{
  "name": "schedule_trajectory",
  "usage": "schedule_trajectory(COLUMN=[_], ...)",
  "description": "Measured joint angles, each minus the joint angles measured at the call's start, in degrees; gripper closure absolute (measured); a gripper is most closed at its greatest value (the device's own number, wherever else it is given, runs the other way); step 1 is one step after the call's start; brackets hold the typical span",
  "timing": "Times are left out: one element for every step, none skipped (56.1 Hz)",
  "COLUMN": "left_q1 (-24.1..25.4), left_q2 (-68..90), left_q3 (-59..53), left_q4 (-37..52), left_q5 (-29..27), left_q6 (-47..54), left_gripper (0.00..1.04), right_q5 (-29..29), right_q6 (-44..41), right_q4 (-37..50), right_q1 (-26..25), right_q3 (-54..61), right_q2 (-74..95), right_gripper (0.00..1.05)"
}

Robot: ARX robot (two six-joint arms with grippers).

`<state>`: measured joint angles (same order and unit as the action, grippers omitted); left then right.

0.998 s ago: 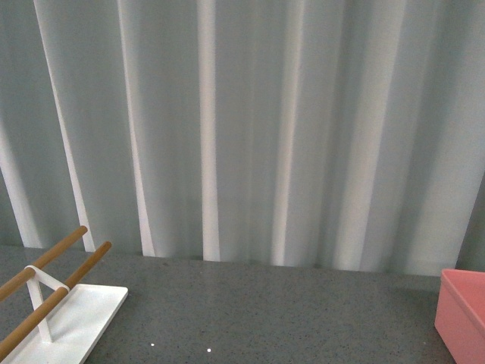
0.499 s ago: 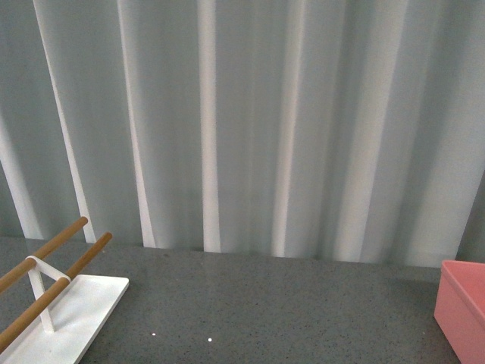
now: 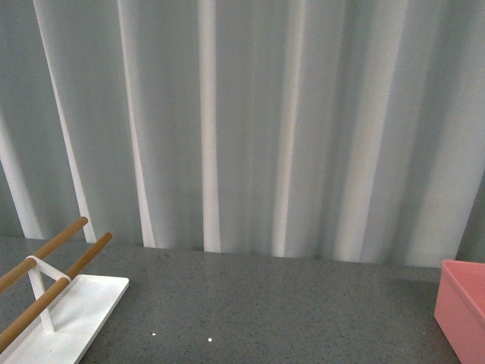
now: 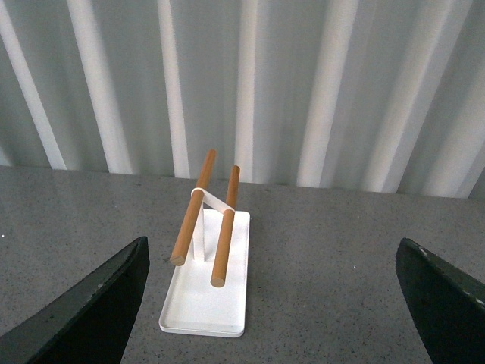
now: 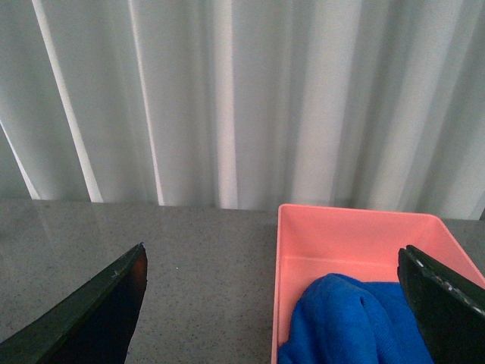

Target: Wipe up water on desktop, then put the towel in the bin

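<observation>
The bright blue towel (image 5: 356, 322) lies bunched inside the salmon-pink bin (image 5: 288, 250), against its near corner. In the front view only the bin's (image 3: 461, 303) left end shows, at the right edge. The bin stands on the dark grey speckled desktop (image 3: 265, 303). My right gripper (image 5: 271, 254) hangs open above the bin's left wall, with nothing between its dark fingers (image 5: 114, 303). Facing the white rack, my left gripper (image 4: 273, 246) is open and holds nothing. Neither arm shows in the front view.
A white rack (image 4: 206, 303) with two wooden rods (image 4: 225, 227) stands on the desktop's left side, also visible in the front view as the rack (image 3: 76, 311). Pale pleated curtains (image 3: 242, 121) close off the back. Two tiny bright specks (image 3: 154, 335) show on the desktop.
The whole front view has stayed the same in the picture since a second ago. The rack and the bin keep their places on the desktop.
</observation>
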<state>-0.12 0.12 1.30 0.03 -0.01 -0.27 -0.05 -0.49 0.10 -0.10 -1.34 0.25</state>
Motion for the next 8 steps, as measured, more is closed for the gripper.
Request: schedule_trajectory(left_q1=[0.0,0.0,0.0,0.0,0.0,0.0,0.0,0.0], left_q2=[0.0,0.0,0.0,0.0,0.0,0.0,0.0,0.0], left_q3=[0.0,0.0,0.0,0.0,0.0,0.0,0.0,0.0], left_q4=[0.0,0.0,0.0,0.0,0.0,0.0,0.0,0.0], left_q5=[0.0,0.0,0.0,0.0,0.0,0.0,0.0,0.0], left_q6=[0.0,0.0,0.0,0.0,0.0,0.0,0.0,0.0], left_gripper=[0.07,0.07,0.07,0.07,0.07,0.07,0.07,0.07], right_q5=[0.0,0.0,0.0,0.0,0.0,0.0,0.0,0.0], right_q6=[0.0,0.0,0.0,0.0,0.0,0.0,0.0,0.0], right_q4=[0.0,0.0,0.0,0.0,0.0,0.0,0.0,0.0], right_q1=[0.0,0.0,0.0,0.0,0.0,0.0,0.0,0.0], right_q3=[0.0,0.0,0.0,0.0,0.0,0.0,0.0,0.0], right_q2=[0.0,0.0,0.0,0.0,0.0,0.0,0.0,0.0], right_gripper=[0.07,0.07,0.07,0.07,0.07,0.07,0.07,0.07])
